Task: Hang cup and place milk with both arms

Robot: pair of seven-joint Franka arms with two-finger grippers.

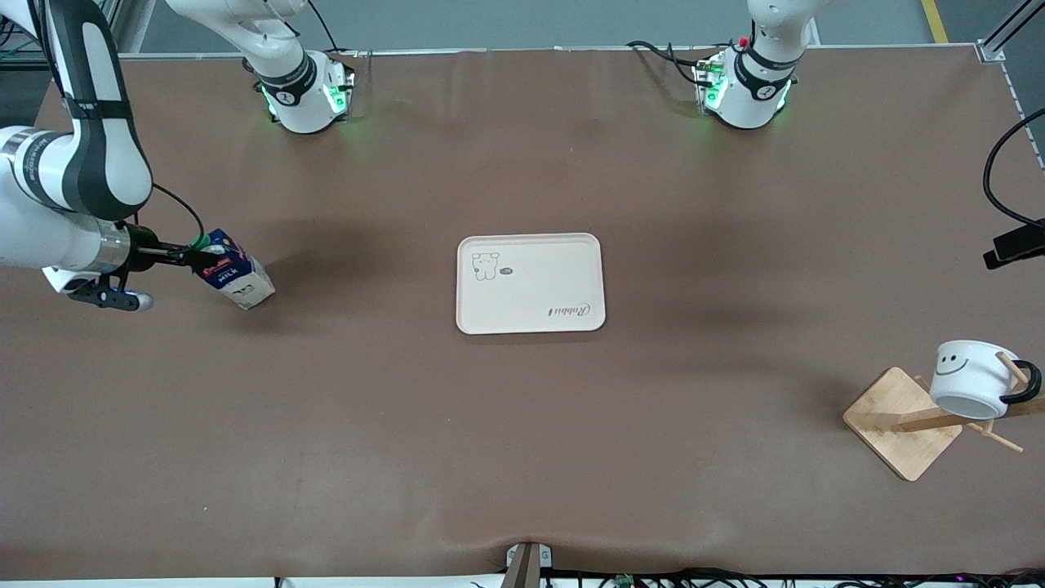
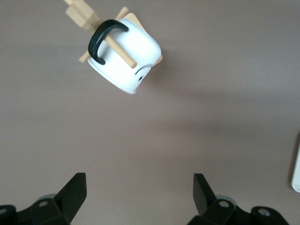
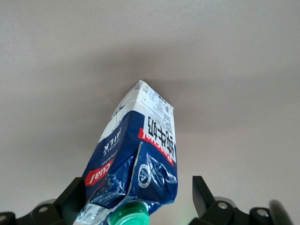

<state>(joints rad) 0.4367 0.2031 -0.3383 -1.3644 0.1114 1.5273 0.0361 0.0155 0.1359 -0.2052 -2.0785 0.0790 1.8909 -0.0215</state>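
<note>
The milk carton point(image 1: 237, 279) stands upright on the table near the right arm's end, with its green cap point(image 1: 197, 241) toward the hand. My right gripper point(image 1: 196, 256) is open around the carton's top. In the right wrist view one finger point(image 3: 74, 197) lies against the carton point(image 3: 140, 150) and the other finger point(image 3: 202, 194) stands apart from it. The white cup point(image 1: 974, 378) with the smiley face hangs by its black handle on a peg of the wooden rack point(image 1: 902, 420). My left gripper point(image 2: 139, 192) is open and empty above bare table, with the cup point(image 2: 126, 54) ahead of it.
A cream tray point(image 1: 531, 282) lies flat in the middle of the table; its edge shows in the left wrist view point(image 2: 296, 164). A black part with a cable point(image 1: 1015, 243) juts in at the edge toward the left arm's end. The brown table cover lies bare between tray and rack.
</note>
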